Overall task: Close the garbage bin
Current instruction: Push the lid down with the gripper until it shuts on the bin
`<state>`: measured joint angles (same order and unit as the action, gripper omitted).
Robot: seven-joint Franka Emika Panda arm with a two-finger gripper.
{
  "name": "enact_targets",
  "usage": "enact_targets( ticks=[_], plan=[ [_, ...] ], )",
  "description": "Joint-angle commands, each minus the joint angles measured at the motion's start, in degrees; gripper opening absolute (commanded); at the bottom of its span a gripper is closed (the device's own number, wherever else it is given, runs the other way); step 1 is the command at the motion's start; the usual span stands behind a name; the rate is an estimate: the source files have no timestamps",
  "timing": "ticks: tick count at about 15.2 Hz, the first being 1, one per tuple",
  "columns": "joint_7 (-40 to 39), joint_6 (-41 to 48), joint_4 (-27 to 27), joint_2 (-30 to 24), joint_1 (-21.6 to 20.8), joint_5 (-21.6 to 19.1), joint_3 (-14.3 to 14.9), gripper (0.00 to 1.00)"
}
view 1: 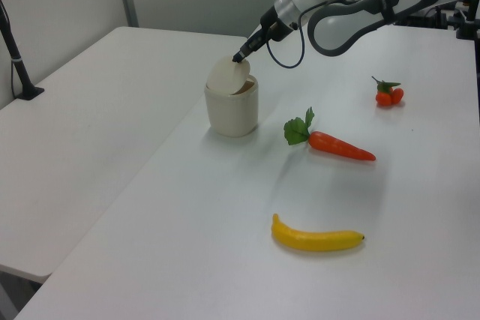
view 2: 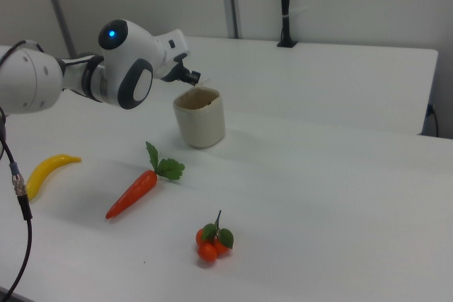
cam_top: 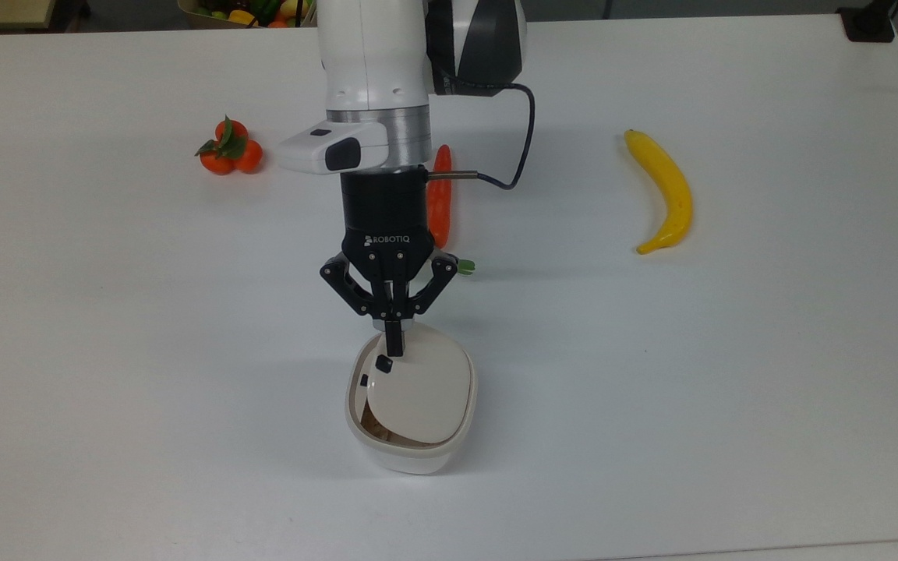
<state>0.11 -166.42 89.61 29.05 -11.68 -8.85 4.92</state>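
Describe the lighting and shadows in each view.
Top view: even, soft light; the garbage bin casts a faint shadow on the table. Left view: a soft shadow beside the carrot. Right view: diffuse light, weak shadows.

In the top view, the small white plastic garbage bin [cam_top: 410, 421] stands on the big white table [cam_top: 106, 351], near the bottom middle. Its flat beige lid [cam_top: 420, 392] sits tilted on top of it. The black two-finger gripper [cam_top: 394, 343] is just above the lid's far edge. Behind the gripper lies the long orange carrot [cam_top: 440, 199]. The little bunch of orange tangerines [cam_top: 229, 149] lies far off to the top view's left. The curved yellow banana [cam_top: 666, 191] lies far off to the top view's right.
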Motion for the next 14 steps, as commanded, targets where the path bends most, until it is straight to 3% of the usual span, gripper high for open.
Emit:
enact_targets(
  ticks=[1,14],
  plan=[
    [-2.0,1.5,2.8,-1.6,1.0,-0.1,-0.5,0.00],
    [-2.1,0.7,1.0,3.0,2.1,0.0,-0.5,0.00]
  ],
)
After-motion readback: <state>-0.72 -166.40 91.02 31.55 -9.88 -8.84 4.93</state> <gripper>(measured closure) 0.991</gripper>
